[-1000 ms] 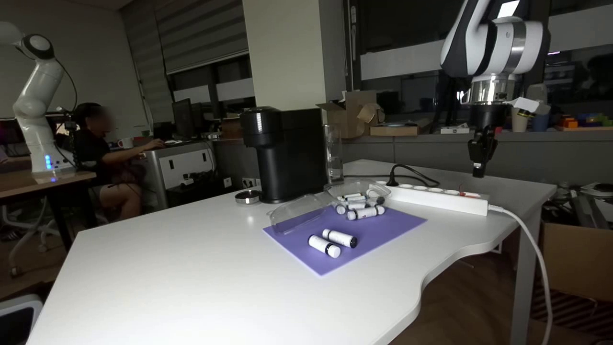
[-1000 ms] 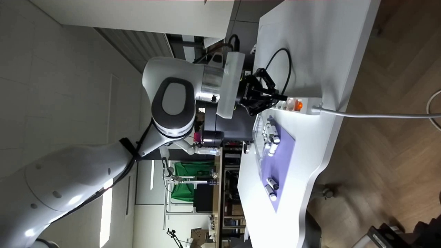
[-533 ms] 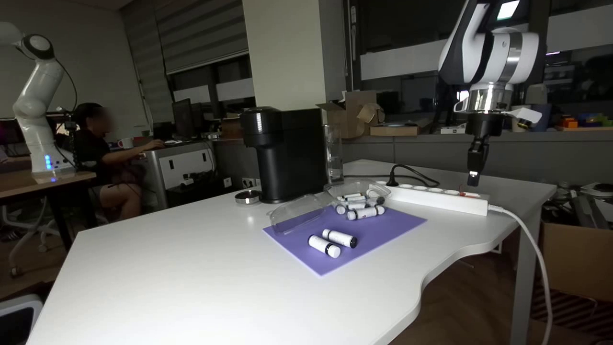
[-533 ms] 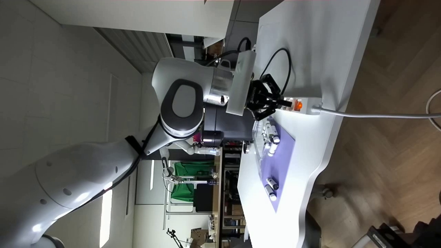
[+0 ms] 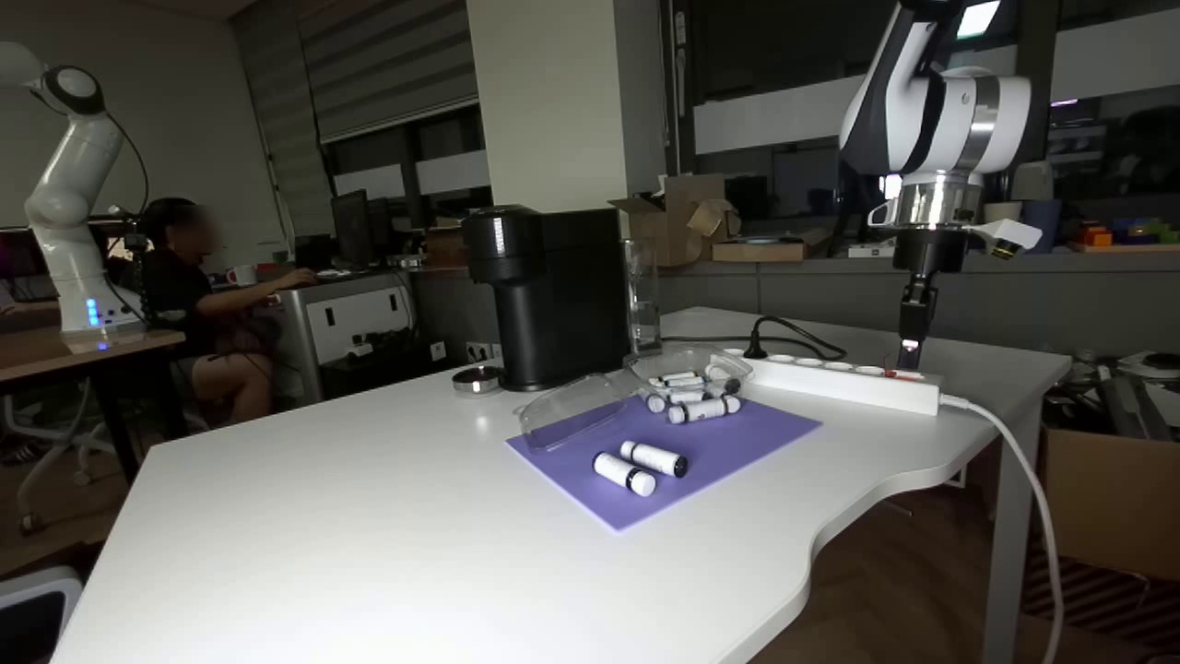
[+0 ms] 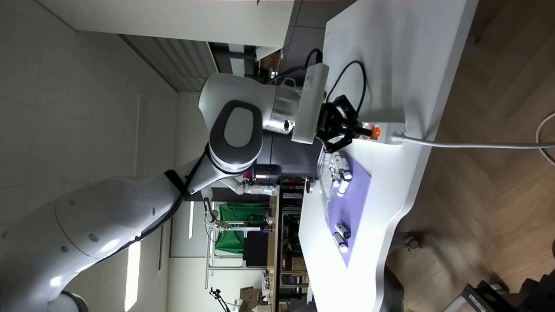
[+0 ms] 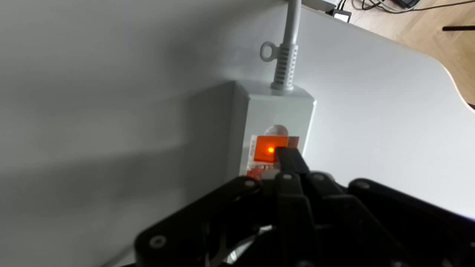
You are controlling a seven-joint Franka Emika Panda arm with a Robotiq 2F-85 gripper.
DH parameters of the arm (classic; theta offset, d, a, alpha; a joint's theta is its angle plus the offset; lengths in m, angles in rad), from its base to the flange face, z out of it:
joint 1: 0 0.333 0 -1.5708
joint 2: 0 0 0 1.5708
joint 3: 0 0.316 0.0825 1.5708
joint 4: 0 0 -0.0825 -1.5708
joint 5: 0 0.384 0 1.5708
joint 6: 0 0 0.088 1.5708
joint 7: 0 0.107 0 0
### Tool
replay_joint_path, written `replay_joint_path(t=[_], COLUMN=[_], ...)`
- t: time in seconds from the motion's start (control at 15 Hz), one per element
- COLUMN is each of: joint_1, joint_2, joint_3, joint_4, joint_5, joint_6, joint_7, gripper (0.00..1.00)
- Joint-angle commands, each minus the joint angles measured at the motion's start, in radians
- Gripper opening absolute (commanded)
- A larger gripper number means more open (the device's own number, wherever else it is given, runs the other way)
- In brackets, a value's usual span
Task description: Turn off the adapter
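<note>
At the far left of an exterior view, another robot arm [image 5: 63, 203], its base lit blue, stands on a wooden desk [image 5: 37, 349], and to its right sits a person [image 5: 180, 281] in a dark shirt. Next, on my white table [image 5: 350, 516], come a round metal dish [image 5: 477, 382] and, just beside it, a tall black machine [image 5: 576, 295]. After these lies a purple mat [image 5: 737, 443]: two white tubes [image 5: 624, 474] with dark bands rest on its front part, and more tubes [image 5: 703, 409] lie farther back, near a clear plastic box [image 5: 572, 420]. Just right of the mat I find the adapter [image 5: 839, 389], a long white power strip flat on the table, with a black plug [image 5: 754, 345] upright towards its far end. Above its cable end, in both exterior views, my gripper [image 5: 909, 355] points down, and I hold my fingers [image 7: 287, 161] together, tip against tip. Seen from my wrist, they hide the lower right corner of the orange switch [image 7: 263, 148], on which a small spot glows; whether I am touching the switch or the plastic beside it, I cannot tell. Farthest right, the white cable [image 5: 1040, 505] leaves the adapter and hangs down past the table's edge.
</note>
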Motion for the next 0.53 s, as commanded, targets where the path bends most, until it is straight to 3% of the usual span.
replay_joint_path(t=[0.0, 0.47], joint_1=[0.006, 0.014], joint_2=[0.025, 0.061], joint_3=[-0.006, -0.009], joint_4=[0.035, 0.042], joint_5=[-0.007, -0.018], joint_6=[-0.003, 0.025], joint_7=[-0.004, 0.003], gripper=[0.00, 0.00])
